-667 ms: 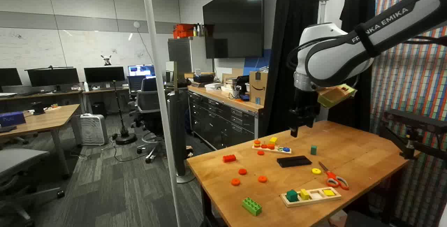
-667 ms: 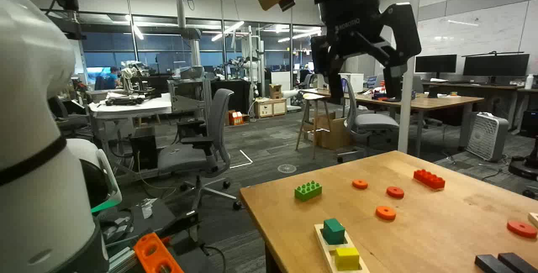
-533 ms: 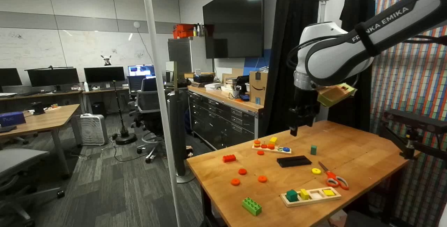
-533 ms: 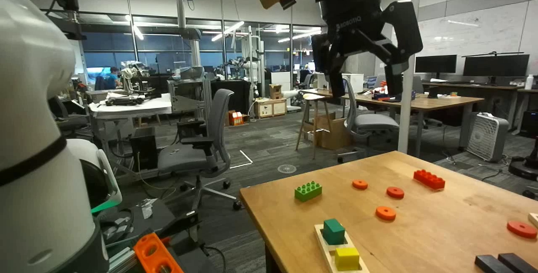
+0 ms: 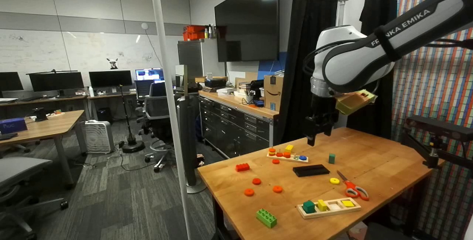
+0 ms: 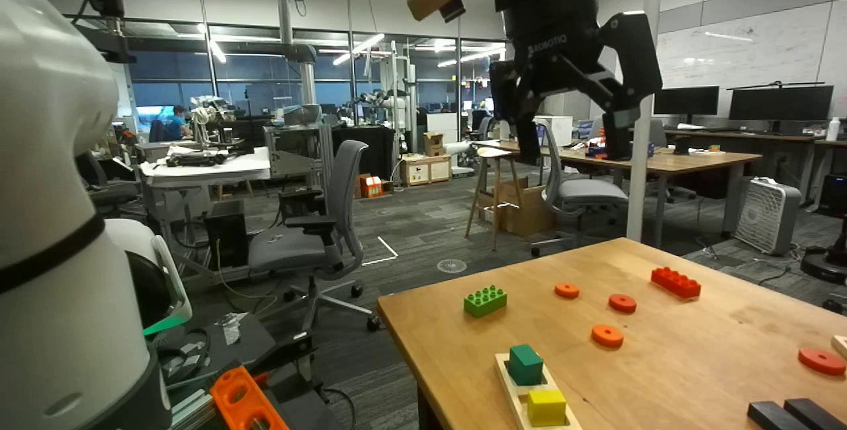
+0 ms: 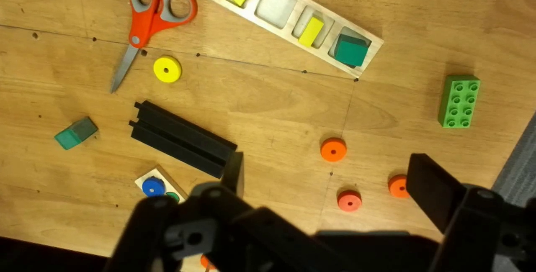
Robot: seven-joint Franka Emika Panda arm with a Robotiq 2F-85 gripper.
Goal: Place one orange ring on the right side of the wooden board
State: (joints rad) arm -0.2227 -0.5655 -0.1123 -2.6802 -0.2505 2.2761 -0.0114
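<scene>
I have the hand (image 6: pixel 574 151) spread wide above the grained wood tabletop (image 7: pixel 272 113) | orange rings (image 7: pixel 333 145): flat discs, pierced centers | wooden board (image 7: pixel 168 185): pale, narrow | green brick (image 7: pixel 459 101): rectangular, studded

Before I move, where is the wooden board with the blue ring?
The wooden board lies beyond and left of the black piece in an exterior view; in the wrist view, it is lower left, partly behind the hand.

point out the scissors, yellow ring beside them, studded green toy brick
Scissors (image 7: pixel 141 28): wrist view, handle near the pivot.
Yellow ring (image 7: pixel 171 65): wrist view, top face beside hole.
Green toy brick (image 7: pixel 463 101): wrist view, top face, between studs.
</scene>
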